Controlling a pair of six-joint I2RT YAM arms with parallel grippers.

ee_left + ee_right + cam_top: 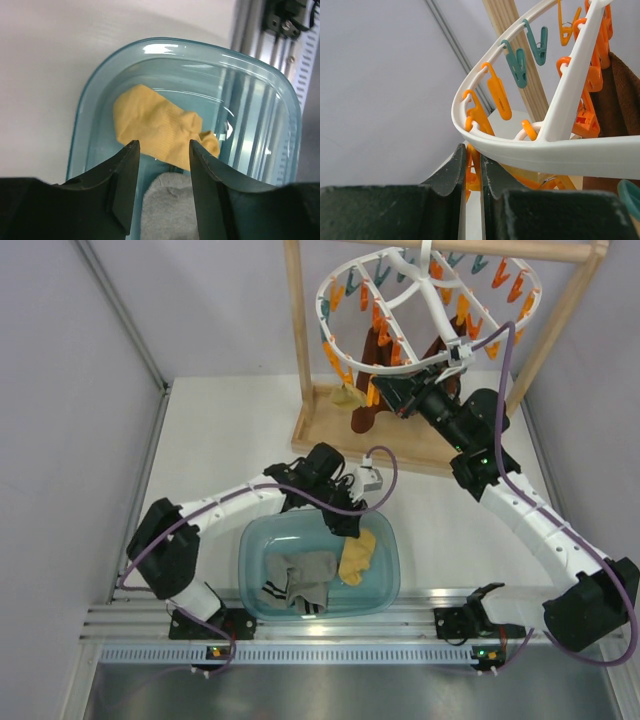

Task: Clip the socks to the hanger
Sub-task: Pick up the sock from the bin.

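**A:** How far along is this?

**B:** About halfway, I'd judge. One yellow sock (347, 397) dangles below the left side of the hanger (437, 306), just beside the brown socks (375, 390). It looks clipped on, though the overhead view is too small to show which clip has it.

**A:** And the others?

**B:** Down in the tub (244, 550). The other yellow sock (155, 132) lies flat on the bottom, and the grey socks (167, 207) sit in a heap touching it. None of those is on the hanger yet.

**A:** What are the hands doing?

**B:** The left gripper (161, 145) hangs over the tub with its jaws wide apart and nothing in them. The other yellow sock shows in the gap below. The right gripper (473, 150) is up at the hanger, its fingers almost together with an orange clip (473, 175) pinched between them, just under the white rim.

**A:** So what's left?

**B:** About half of it. Every sock in the tub has to be picked up, carried to the hanger and put into a clip. The pinched clip seems ready for the next one.
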